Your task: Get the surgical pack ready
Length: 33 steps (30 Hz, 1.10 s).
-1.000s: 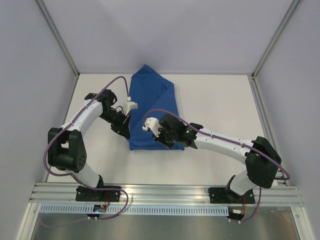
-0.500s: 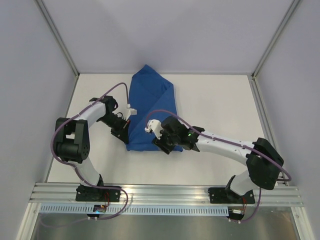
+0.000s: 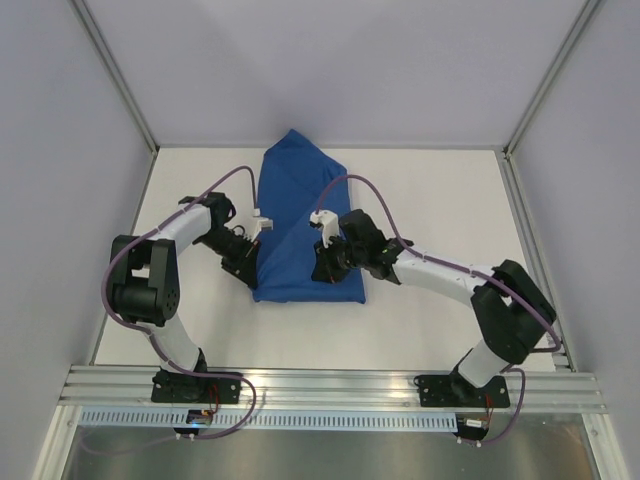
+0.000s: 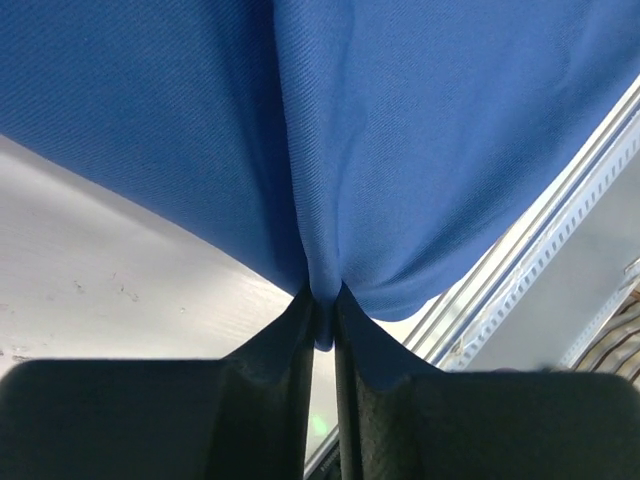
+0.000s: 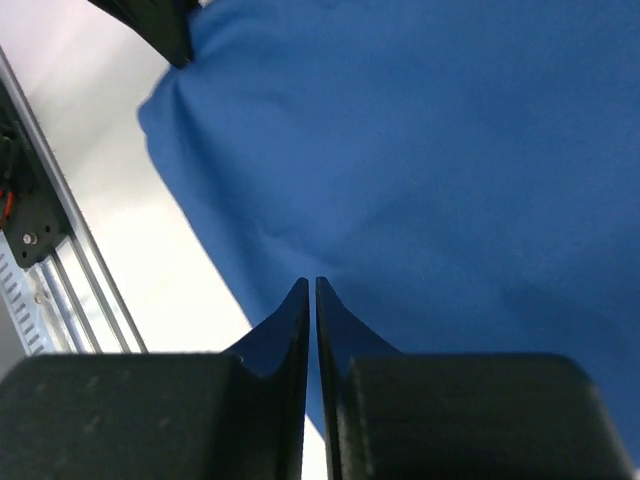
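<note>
At centre of top view, folded blue surgical pack [image 3: 300, 200] lies on white table [image 3: 430, 200]. Left gripper [image 4: 322, 300] clamps its lower-left edge. Right gripper [image 5: 311, 287] closed over cloth; hold on fabric unclear. Likely mid-fold; next move needs firm right grasp, level lift.

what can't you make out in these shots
- Under the drape: hidden in every view by its own folds.
- Whether the right end effector pinches cloth: in the right wrist view its tips sit together against plain blue, and in the top view the wrist covers them.
- The drape's full outline: cut off by the frame edges in both wrist views.
</note>
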{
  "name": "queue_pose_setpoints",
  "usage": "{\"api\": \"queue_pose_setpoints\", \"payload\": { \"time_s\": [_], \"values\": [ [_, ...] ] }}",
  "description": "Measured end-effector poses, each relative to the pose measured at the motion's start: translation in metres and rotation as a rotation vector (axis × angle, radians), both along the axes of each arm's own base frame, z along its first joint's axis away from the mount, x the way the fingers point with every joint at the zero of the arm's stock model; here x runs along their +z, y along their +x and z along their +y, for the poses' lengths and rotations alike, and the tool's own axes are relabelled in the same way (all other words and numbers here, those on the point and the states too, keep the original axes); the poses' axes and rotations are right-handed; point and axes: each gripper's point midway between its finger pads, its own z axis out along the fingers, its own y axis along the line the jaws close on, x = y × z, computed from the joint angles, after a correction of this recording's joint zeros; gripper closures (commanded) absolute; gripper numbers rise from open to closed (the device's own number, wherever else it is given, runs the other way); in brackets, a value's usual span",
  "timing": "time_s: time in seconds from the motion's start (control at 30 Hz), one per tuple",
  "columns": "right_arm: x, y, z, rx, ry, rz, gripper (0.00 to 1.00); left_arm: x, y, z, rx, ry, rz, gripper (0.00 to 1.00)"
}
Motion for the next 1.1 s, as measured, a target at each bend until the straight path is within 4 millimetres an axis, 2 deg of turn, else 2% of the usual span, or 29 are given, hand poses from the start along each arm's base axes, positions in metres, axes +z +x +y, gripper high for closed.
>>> {"api": "queue_pose_setpoints", "payload": {
  "time_s": [0.17, 0.33, 0.4, 0.43, 0.5, 0.53, 0.6, 0.73, 0.83, 0.87, 0.93, 1.0, 1.1],
  "values": [
    [-0.041, -0.004, 0.002, -0.013, -0.054, 0.107, 0.95, -0.002, 0.000, 0.002, 0.005, 0.012, -0.003, 0.79],
    [-0.037, -0.002, 0.002, -0.022, -0.057, 0.101, 0.91, -0.003, 0.000, 0.003, 0.016, 0.025, -0.003, 0.76],
    [-0.032, 0.000, -0.001, -0.033, -0.071, 0.086, 0.85, -0.004, 0.001, 0.005, 0.016, 0.033, -0.006, 0.64],
    [-0.029, 0.001, -0.003, -0.038, -0.075, 0.079, 0.81, -0.005, 0.002, 0.006, 0.017, 0.042, -0.012, 0.55],
    [-0.013, 0.008, -0.009, -0.071, -0.070, 0.048, 0.67, -0.005, 0.006, 0.011, 0.020, 0.065, -0.033, 0.48],
    [-0.005, 0.012, -0.013, -0.093, -0.062, 0.037, 0.62, -0.005, 0.007, 0.015, 0.024, 0.079, -0.045, 0.43],
    [0.011, 0.027, -0.026, -0.161, -0.037, 0.025, 0.52, -0.002, 0.010, 0.022, 0.035, 0.098, -0.067, 0.39],
    [0.028, 0.076, -0.070, -0.362, -0.009, 0.016, 0.39, 0.021, 0.025, 0.033, 0.080, 0.103, -0.129, 0.32],
    [0.024, 0.106, -0.101, -0.479, -0.007, 0.050, 0.36, 0.048, 0.055, 0.031, 0.108, 0.077, -0.229, 0.22],
    [0.023, 0.114, -0.106, -0.500, -0.006, 0.060, 0.35, 0.054, 0.062, 0.029, 0.112, 0.070, -0.253, 0.21],
    [0.016, 0.127, -0.113, -0.529, -0.006, 0.091, 0.33, 0.062, 0.074, 0.024, 0.100, 0.074, -0.306, 0.12],
    [0.006, 0.133, -0.114, -0.534, -0.007, 0.127, 0.33, 0.059, 0.074, 0.015, 0.067, 0.090, -0.317, 0.06],
    [-0.013, 0.134, -0.111, -0.521, -0.011, 0.190, 0.32, 0.044, 0.068, -0.001, 0.008, 0.099, -0.275, 0.05]
  ]
}}
